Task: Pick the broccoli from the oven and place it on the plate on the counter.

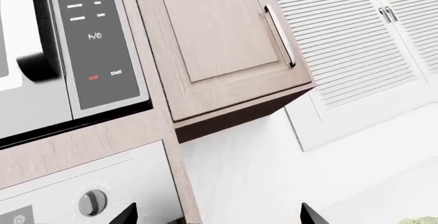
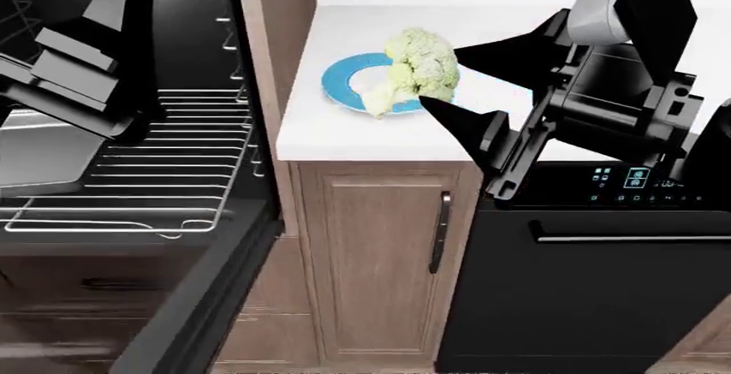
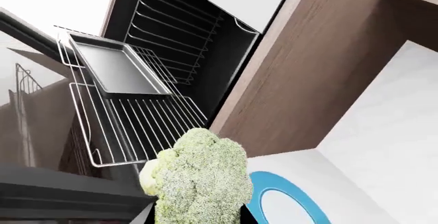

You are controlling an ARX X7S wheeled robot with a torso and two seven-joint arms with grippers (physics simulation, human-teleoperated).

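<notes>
White counter (image 2: pixel 377 134) near its left edge: blue-rimmed round plate (image 2: pixel 342 79) | pale yellow-green broccoli floret (image 2: pixel 417 70) clamped by right gripper (image 2: pixel 451 83) above plate | left gripper (image 2: pixel 86 74): closure undeterminable.

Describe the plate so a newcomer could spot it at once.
Start at the open oven with its wire rack, then move across the wooden post to the white counter above the cabinet door. The plate lies there, under the broccoli in the right gripper. Round with a light-blue rim and white centre, it is unlike the oven's rectangular grey tray.
</notes>
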